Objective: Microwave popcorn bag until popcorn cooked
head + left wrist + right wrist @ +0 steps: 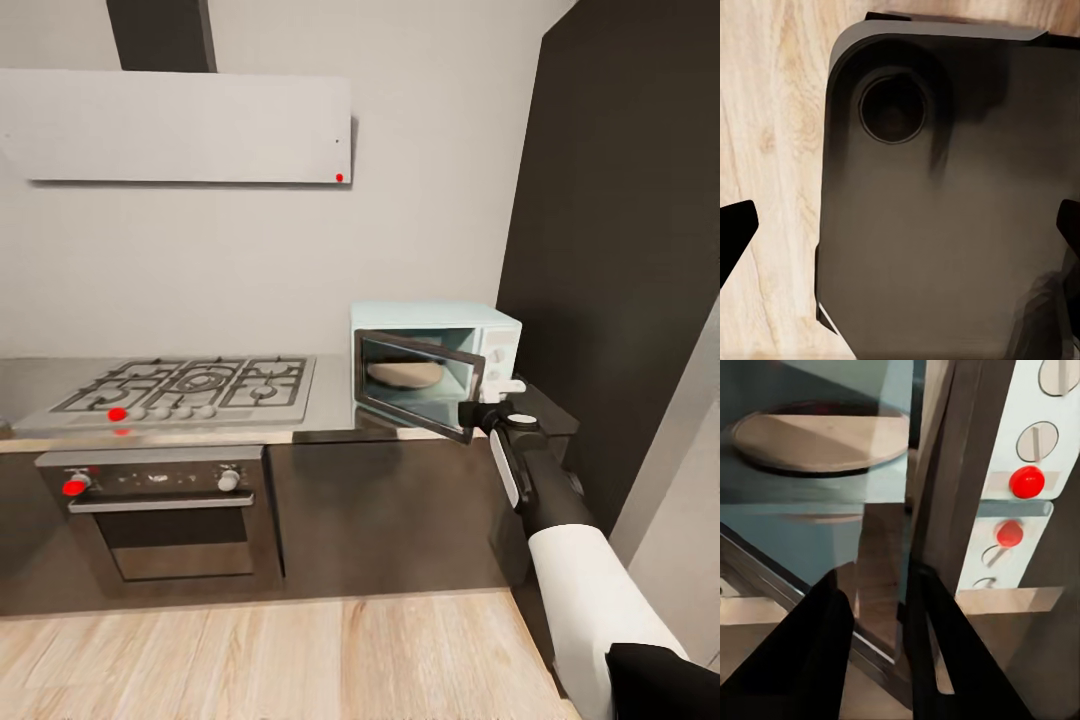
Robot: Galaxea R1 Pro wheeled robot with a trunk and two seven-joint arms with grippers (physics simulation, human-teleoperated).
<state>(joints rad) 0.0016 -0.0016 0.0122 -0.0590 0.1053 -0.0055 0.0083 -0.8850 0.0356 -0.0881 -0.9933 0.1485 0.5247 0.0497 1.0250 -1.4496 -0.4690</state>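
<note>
At the free edge of the microwave door (420, 385), my right gripper (478, 411) sits with its dark fingers (802, 660) on either side of the door's edge; whether they actually pinch it, I cannot tell. Right arm reaches forward from the lower right of the head view, white sleeve, black forearm. Door stands partly open, swung out toward me, dark frame, glass pane.

Through the pane and the gap: a flat tan round turntable (404, 374) inside the cavity. I see no crumpled shape in there; the popcorn bag cannot be made out.

Microwave (470, 322) is pale mint-blue, on the countertop (330, 415) at its right end, beside a tall dark panel (620, 250). White side panel with knobs (1036, 441) and a red light (1027, 481), close beside the door edge in the right wrist view.

Further left on the countertop: a gas hob (190, 388). Below it, a built-in oven (160, 510) with a red mark at its left knob. Above, a pale hood (180, 125).

Left gripper (900, 225): finger tips at opposite edges of its wrist view, spread wide, over a dark grey part of the robot base (945, 225) and light wood floor (772, 112).
</note>
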